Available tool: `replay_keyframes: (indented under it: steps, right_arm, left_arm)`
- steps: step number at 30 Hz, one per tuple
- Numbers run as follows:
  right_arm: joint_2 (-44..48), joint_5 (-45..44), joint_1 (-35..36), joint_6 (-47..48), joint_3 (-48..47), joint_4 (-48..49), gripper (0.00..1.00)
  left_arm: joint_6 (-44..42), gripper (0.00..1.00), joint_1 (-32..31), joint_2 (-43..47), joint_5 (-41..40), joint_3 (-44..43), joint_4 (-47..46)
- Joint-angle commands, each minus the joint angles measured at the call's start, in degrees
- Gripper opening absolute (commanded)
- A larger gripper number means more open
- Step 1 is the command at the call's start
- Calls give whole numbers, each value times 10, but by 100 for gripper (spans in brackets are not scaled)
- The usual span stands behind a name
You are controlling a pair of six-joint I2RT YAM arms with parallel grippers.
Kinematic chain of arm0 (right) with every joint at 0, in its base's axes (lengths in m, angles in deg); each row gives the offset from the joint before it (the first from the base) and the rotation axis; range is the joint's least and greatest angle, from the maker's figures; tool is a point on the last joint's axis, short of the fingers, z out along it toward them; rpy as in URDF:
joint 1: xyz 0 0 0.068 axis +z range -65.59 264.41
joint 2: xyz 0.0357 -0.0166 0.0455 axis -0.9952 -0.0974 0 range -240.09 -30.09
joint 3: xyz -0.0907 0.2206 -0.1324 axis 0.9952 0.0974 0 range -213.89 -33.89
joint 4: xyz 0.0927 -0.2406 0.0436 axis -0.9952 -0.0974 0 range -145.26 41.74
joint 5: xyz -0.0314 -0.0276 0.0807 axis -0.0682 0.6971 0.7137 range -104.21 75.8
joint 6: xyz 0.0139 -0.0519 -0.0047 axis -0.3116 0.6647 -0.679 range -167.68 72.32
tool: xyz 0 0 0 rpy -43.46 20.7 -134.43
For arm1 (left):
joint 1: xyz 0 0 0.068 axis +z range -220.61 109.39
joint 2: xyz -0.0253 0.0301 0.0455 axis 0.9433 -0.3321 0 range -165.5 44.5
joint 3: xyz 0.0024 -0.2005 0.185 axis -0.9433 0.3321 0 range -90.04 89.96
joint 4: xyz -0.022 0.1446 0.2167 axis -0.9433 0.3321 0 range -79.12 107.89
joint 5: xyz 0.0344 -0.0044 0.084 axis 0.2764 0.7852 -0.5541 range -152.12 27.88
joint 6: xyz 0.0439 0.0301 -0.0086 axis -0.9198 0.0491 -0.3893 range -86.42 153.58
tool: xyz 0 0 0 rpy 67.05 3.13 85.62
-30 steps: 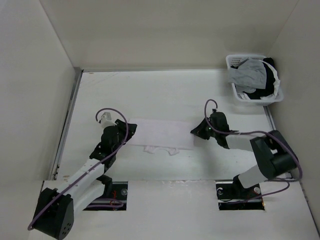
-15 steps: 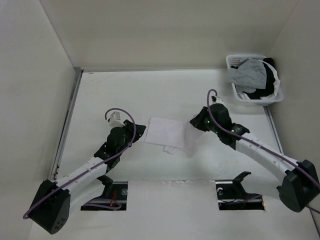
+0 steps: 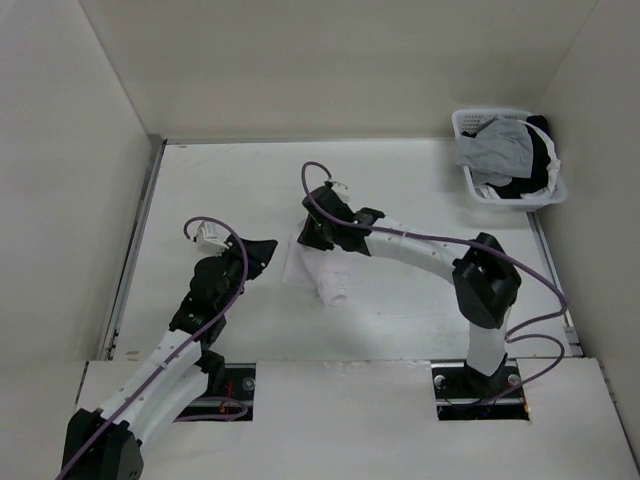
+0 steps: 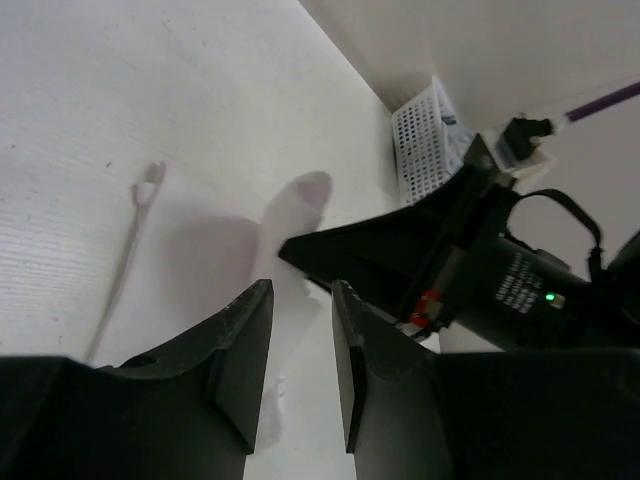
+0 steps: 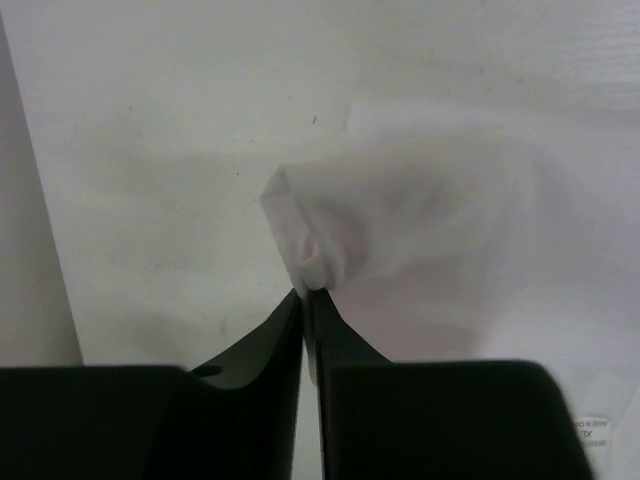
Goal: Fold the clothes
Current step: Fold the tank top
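Note:
The clothes point(image 3: 325, 272), a thin white garment, lie bunched into a narrow folded heap in the middle of the table. My right gripper point(image 3: 312, 238) has reached across to the heap's upper left corner. In the right wrist view this gripper point(image 5: 306, 296) is shut on a pinched fold of the white fabric point(image 5: 440, 220). My left gripper point(image 3: 265, 250) hovers just left of the heap. In the left wrist view it point(image 4: 300, 330) stands open, with only white cloth point(image 4: 292, 212) lying below the gap and the right gripper's black body point(image 4: 480, 280) close ahead.
A white basket point(image 3: 520, 203) at the back right corner holds a grey garment point(image 3: 495, 148) and a black garment point(image 3: 540, 165). White walls enclose the table at the back and both sides. The right arm stretches diagonally across the table's right half.
My right gripper has swept from right of centre to the left, carrying the garment's right end over onto its left part. The wide strip is now a narrow heap. The left gripper drew back slightly.

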Motion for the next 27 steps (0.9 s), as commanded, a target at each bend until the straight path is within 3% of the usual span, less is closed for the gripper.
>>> replay_keyframes:
  steps: [1,4,9,11,14,16,21,27]
  right_arm:
    - [-44,-28,19,-71,-48,-19,34]
    - [-37,-38,31,-78,-37,0,51]
    - [64,-55,46,-39,51,55,56]
    - [116,-63,46,-28,117,85,48]
    - [164,-53,39,-16,211,131,17]
    - [161,-24,22,-7,241,152,5]
    - [98,48,18,59,238,241,0]
    - [26,66,1,82,201,305,0]
  left_arm:
    - [5,29,41,30,56,-4,11]
    - [8,29,58,38,82,-1,14]
    - [8,29,37,14,74,-9,-1]
    - [3,29,20,-11,65,-18,-16]
    - [-13,30,-22,-78,57,-49,-42]
    - [-27,29,-56,-137,54,-79,-59]
    - [-36,8,-82,-149,-9,-87,-66]
    - [-47,6,-67,-65,-48,-68,-16]
